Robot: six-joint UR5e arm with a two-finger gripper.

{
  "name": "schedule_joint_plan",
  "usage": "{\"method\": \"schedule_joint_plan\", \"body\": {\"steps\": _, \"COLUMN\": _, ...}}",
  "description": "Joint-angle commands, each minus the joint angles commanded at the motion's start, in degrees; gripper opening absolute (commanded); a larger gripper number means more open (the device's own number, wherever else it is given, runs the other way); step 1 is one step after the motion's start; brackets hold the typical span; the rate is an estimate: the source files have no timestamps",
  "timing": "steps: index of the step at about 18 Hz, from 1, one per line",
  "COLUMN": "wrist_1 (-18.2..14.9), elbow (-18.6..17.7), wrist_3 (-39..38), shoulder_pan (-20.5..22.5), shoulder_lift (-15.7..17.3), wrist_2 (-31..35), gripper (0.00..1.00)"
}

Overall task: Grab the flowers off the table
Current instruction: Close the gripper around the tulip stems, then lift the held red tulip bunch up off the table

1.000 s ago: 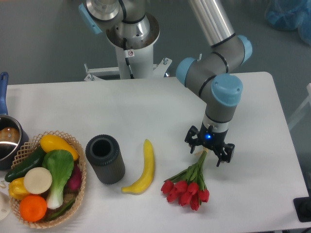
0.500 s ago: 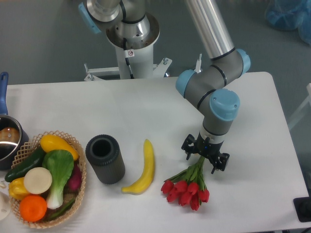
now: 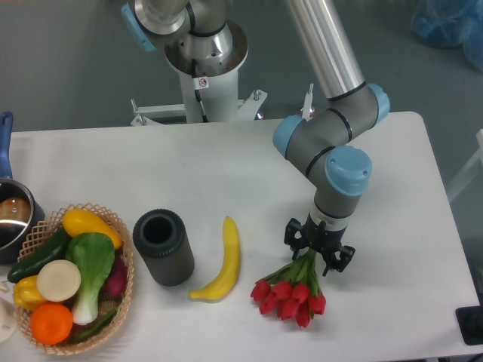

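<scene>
Beside flowers (image 3: 290, 292): banana (image 3: 222, 261), cylinder (image 3: 163, 246).

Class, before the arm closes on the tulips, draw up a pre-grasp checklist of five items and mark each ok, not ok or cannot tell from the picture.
1. Gripper positioned over the stem end of the flowers: ok.
2. Fingers apart on either side of the stems: ok, they look spread.
3. Fingers low enough to catch the stems against the table: cannot tell from this single view.
4. Banana clear of the gripper: ok, it lies apart to the left.
5. Dark cylinder and vegetable basket out of the way: ok, both sit further left.
</scene>
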Motion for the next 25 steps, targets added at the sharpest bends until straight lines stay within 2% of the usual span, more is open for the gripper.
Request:
{"method": "schedule_joint_plan", "body": {"steps": 2, "wrist_1": -0.09, "elbow": 0.0, "wrist_3": 0.0, "shoulder_pan": 0.0, "shoulder_lift": 0.0, "wrist_2": 0.0, "gripper": 0.37}}
{"method": "schedule_joint_plan", "body": {"steps": 4, "wrist_1": -0.09, "elbow": 0.0, "wrist_3": 0.0, "shoulder_pan": 0.0, "shoulder_lift": 0.0, "wrist_2": 0.09, "gripper": 0.31}}
{"method": "schedule_joint_plan", "body": {"steps": 7, "wrist_1": -0.09, "elbow": -0.09, "wrist_3": -0.7, "shoulder_pan": -0.09, "shoulder_lift": 0.09, "wrist_2": 0.09, "gripper": 0.11}}
{"method": "schedule_joint_plan", "body": {"steps": 11, "wrist_1": -0.09, "elbow": 0.09, "wrist_3": -0.7, "shoulder_pan": 0.0, "shoulder_lift": 1.05, "wrist_2": 0.0, "gripper": 0.11}}
{"method": "schedule_joint_plan", "body": {"steps": 17, "wrist_1": -0.09, "elbow": 2.81, "wrist_3": -1.05, "shoulder_pan": -0.79, "shoulder_lift": 5.09, "wrist_2": -0.35, "gripper": 0.15}}
{"method": "schedule_joint_plan", "body": {"steps": 19, "wrist_1": -0.17, "elbow": 3.77, "wrist_3": -3.33, "shoulder_pan": -0.97, "shoulder_lift": 6.76, "wrist_2": -0.53, "gripper": 0.15}}
{"method": "schedule_joint_plan", "body": {"steps": 25, "wrist_1": -0.09, "elbow": 4.57, "wrist_3": -9.58, "shoulder_pan": -0.88, "shoulder_lift": 11.33, "wrist_2": -9.12, "gripper": 0.15}}
